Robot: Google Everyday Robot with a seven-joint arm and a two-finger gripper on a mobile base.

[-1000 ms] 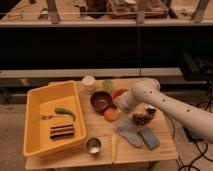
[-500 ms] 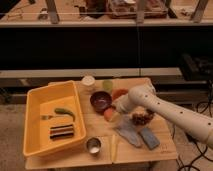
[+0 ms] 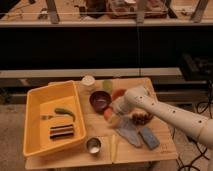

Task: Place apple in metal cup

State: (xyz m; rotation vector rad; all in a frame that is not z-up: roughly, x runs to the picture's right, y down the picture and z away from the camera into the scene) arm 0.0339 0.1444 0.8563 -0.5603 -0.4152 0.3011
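Observation:
The apple (image 3: pixel 107 114) is a small orange-red fruit on the wooden table (image 3: pixel 162 150), just in front of the dark red bowl (image 3: pixel 100 101); it is partly covered by my arm's end. My gripper (image 3: pixel 115 113) comes in from the right on the white arm and sits right at the apple's right side, low over the table. The metal cup (image 3: pixel 93 145) stands upright near the table's front edge, left of and nearer than the apple, beside the yellow bin. It looks empty.
A yellow bin (image 3: pixel 35 97) holding a fork, a green item and a dark bar fills the left. A cream-white container (image 3: pixel 88 82), orange-red bowl (image 3: pixel 120 93), small dish (image 3: pixel 141 118), grey cloth (image 3: pixel 129 133), blue sponge (image 3: pixel 149 138) and yellow strip (image 3: pixel 113 145) surround the apple.
My arm has moved down, bringing the gripper lower at the apple's side. The apple and the metal cup have not moved.

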